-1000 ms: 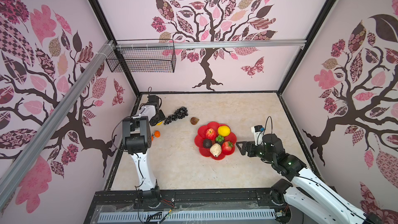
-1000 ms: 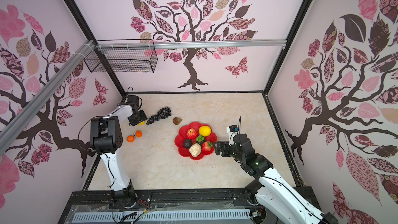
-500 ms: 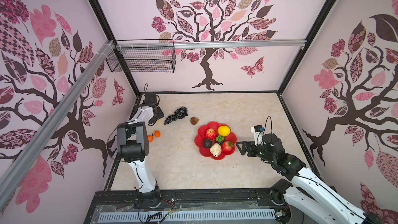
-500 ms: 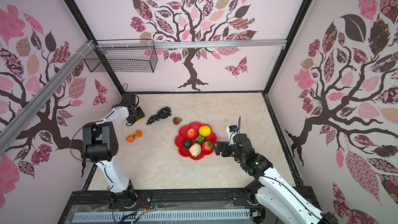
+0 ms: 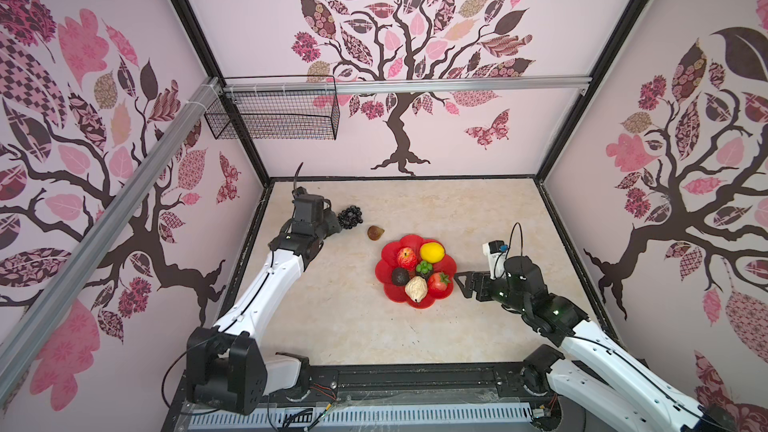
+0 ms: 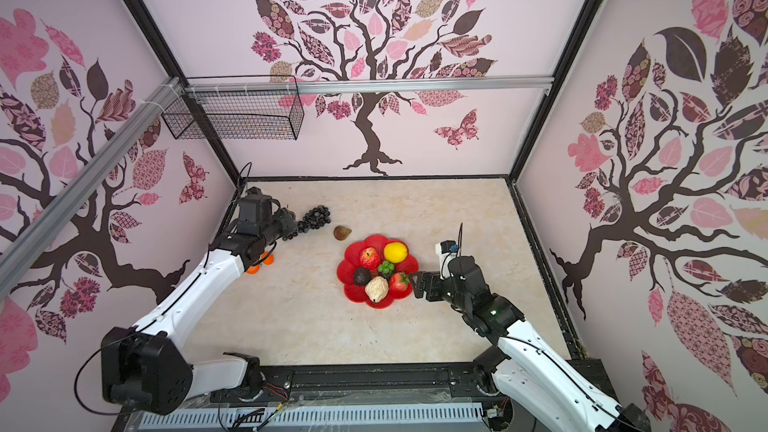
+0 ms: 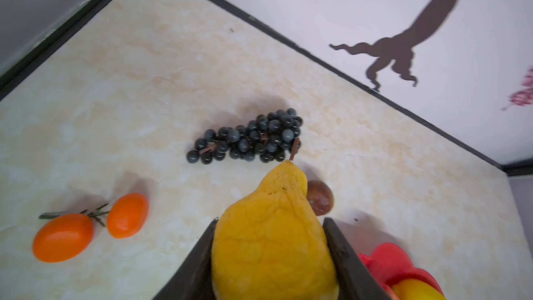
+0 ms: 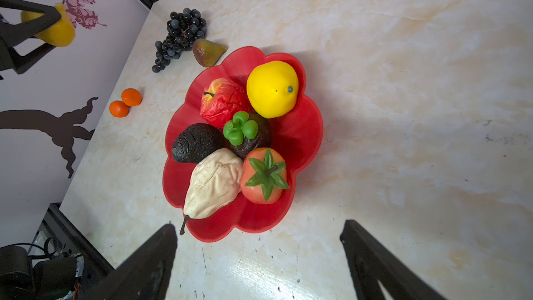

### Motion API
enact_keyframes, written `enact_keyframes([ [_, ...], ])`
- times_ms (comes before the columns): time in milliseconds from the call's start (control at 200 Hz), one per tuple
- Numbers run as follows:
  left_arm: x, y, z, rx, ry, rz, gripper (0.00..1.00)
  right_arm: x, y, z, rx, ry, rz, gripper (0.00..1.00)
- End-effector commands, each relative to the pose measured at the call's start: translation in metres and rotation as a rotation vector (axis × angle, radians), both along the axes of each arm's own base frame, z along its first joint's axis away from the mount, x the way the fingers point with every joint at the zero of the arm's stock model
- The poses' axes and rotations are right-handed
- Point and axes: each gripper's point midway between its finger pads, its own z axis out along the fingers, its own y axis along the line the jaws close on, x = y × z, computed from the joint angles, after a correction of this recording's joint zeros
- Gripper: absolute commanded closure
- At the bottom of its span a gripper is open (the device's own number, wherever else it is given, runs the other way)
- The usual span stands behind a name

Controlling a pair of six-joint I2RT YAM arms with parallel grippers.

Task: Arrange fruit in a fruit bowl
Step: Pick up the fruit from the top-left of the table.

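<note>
At the table's (image 5: 332, 305) far left corner: left gripper (image 7: 269, 222), closed partway on a yellow pear (image 7: 271, 243), likely for carrying to the red bowl (image 8: 305, 134) mid-table. Beside the bowl: right gripper (image 5: 460, 284), wide open, empty, leaving the approach clear.

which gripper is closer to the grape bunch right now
Left. The left gripper, shut on a yellow fruit, is raised well above the table near the grape bunch; the right gripper, open, sits across the red bowl from it.
</note>
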Motion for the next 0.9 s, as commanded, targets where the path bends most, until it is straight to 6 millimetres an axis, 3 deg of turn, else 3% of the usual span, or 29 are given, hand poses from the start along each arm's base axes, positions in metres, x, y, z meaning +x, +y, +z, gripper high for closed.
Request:
enact_keyframes([
  [0, -0.021, -0.032, 0.004, 0.021, -0.069, -0.126, 0.56, 0.004, 0.006, 0.026, 0.048, -0.033, 0.008, 0.07],
  [165, -0.058, -0.091, 0.010, 0.028, -0.163, -0.385, 0.56, 0.002, 0.013, 0.031, 0.082, -0.028, 0.037, 0.08],
  [495, -0.128, -0.187, -0.019, 0.002, -0.242, -0.868, 0.56, -0.005, 0.034, 0.049, 0.181, -0.006, 0.135, 0.09],
  [720, -0.156, -0.211, -0.042, -0.006, -0.273, -1.037, 0.57, -0.014, 0.049, 0.065, 0.256, 0.013, 0.193, 0.13],
  [895, -0.169, -0.218, -0.044, -0.011, -0.330, -1.113, 0.57, -0.025, 0.071, 0.072, 0.285, 0.024, 0.264, 0.19],
])
